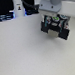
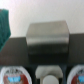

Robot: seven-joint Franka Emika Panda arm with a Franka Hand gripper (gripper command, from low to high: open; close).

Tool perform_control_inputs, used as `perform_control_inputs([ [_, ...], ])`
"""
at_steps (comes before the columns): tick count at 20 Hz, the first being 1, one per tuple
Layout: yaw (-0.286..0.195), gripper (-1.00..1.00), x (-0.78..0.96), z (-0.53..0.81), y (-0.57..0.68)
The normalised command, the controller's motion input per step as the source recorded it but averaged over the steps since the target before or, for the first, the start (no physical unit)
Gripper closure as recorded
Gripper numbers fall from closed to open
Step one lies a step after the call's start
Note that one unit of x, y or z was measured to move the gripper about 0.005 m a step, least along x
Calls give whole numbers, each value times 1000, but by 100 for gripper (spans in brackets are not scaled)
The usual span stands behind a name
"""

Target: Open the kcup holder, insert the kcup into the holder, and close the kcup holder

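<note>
Exterior view: my gripper (image 1: pixel 54 20) hangs over the black kcup holder (image 1: pixel 55 28), a green-topped kcup (image 1: pixel 55 17) between my fingers, apparently grasped, on a pale table (image 1: pixel 27 54).

pale table (image 1: pixel 21 52), perhaps dark backdrop (image 1: pixel 2 6)

Holder (image 1: pixel 55 28): a black boxy unit that stood on the pale table, toward the exterior view's right, under the arm.
Holder state: in the wrist view its drawer (image 2: pixel 42 74) lay pulled out, showing round pod compartments in a row.
Kcup (image 1: pixel 52 17): small, with a bright green top, seen just above the holder in the exterior view; blur hid whether it touched the holder.
</note>
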Motion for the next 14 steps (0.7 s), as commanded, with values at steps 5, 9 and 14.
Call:
perform_control_inputs([
  [5, 149, -100, 131, -224, 232],
  [9, 240, -100, 20, -217, 77],
  [14, 279, -100, -95, -173, 34],
])
